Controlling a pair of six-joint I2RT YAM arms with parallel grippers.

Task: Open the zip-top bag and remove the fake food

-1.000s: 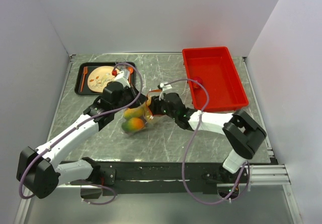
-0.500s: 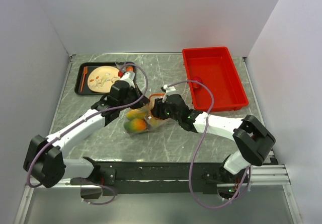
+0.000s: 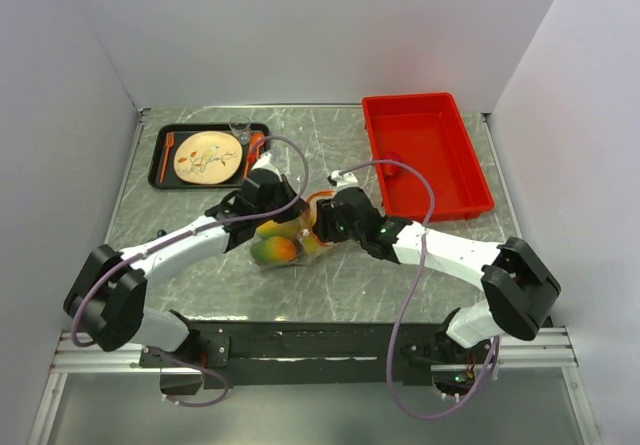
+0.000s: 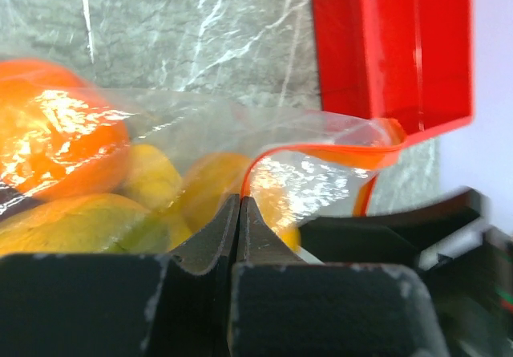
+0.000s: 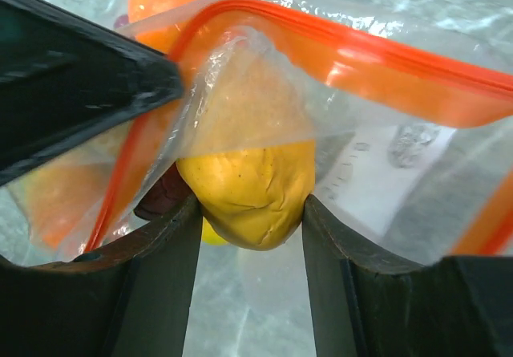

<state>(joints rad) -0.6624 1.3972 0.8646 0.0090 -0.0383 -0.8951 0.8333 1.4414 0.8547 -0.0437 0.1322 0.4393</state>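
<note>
Left pincer (image 4: 239, 204) pinching zip-top bag (image 4: 309, 172) rim, right pincer (image 5: 250, 217) clamping yellow fruit (image 5: 248, 184), mouth facing it

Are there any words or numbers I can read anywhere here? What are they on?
Small grey print on the zip-top bag: too blurred to read.
Plate: only a drawn pattern, no words I can make out.
Nothing else shows any writing.
</note>
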